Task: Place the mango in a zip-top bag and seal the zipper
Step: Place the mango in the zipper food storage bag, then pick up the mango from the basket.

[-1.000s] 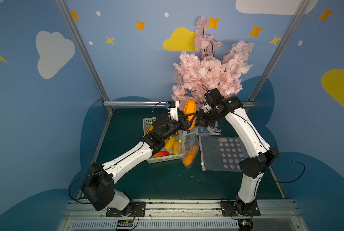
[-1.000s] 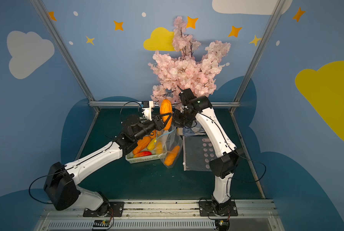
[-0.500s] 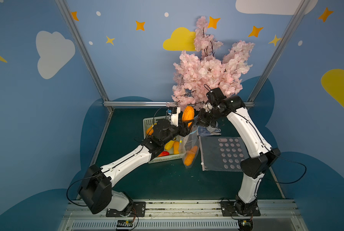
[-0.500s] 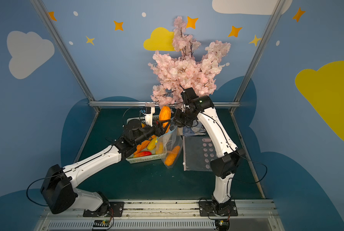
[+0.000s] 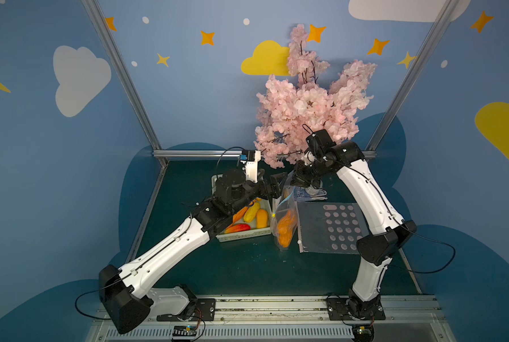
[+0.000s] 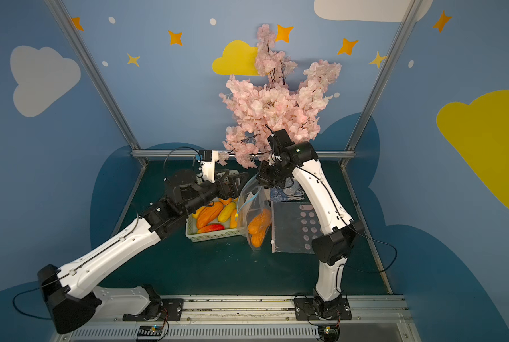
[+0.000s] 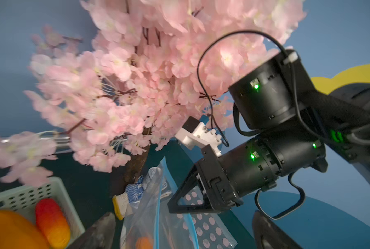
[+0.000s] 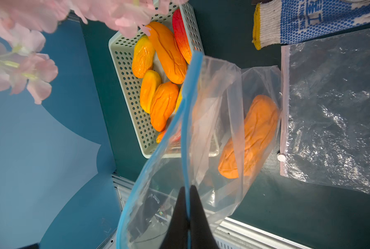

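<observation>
Right of the basket, the zip-top bag is hung by its blue zipper rim, pinched in the right gripper. The mango is lodged at its bottom. The left gripper is spread wide and empty. Insertion is judged done, and the bag is still open.

Mango in zip-top bag; bag between basket on left and spare bag flat on right. Glove behind spare bag, blossom tree at rear.

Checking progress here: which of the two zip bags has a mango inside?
The blue-zippered bag pinched by the right claw, hanging upright with an orange mango at its bottom. The pink-zippered bag lies flat on the table, no fruit inside.
</observation>
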Controlling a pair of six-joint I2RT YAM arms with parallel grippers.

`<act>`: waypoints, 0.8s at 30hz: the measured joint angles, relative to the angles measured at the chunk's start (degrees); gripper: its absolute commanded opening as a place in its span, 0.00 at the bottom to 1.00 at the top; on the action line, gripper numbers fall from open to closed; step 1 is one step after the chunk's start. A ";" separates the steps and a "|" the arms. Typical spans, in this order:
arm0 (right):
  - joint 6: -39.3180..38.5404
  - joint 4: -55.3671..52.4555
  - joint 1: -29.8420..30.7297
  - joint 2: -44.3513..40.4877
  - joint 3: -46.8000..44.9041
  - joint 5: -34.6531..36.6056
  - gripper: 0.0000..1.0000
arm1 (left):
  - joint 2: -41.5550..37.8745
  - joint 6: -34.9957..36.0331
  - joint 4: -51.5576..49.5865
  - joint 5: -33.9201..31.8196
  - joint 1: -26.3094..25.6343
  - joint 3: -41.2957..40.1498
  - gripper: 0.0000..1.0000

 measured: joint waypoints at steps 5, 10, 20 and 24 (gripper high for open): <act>-0.70 0.00 0.11 -0.98 0.55 0.96 0.00 | -0.94 -6.38 -20.20 -2.21 13.00 3.30 0.90; -1.16 -0.15 0.26 -1.84 0.79 1.38 0.00 | 13.60 -4.04 -32.94 -2.21 17.75 3.48 0.97; -1.40 -0.31 0.28 -1.90 0.83 1.38 0.00 | 35.15 16.11 -41.31 -3.41 18.75 8.96 0.97; -1.57 -0.35 0.26 -1.92 0.83 1.38 0.00 | 37.44 22.62 -41.33 -3.85 17.97 11.37 0.94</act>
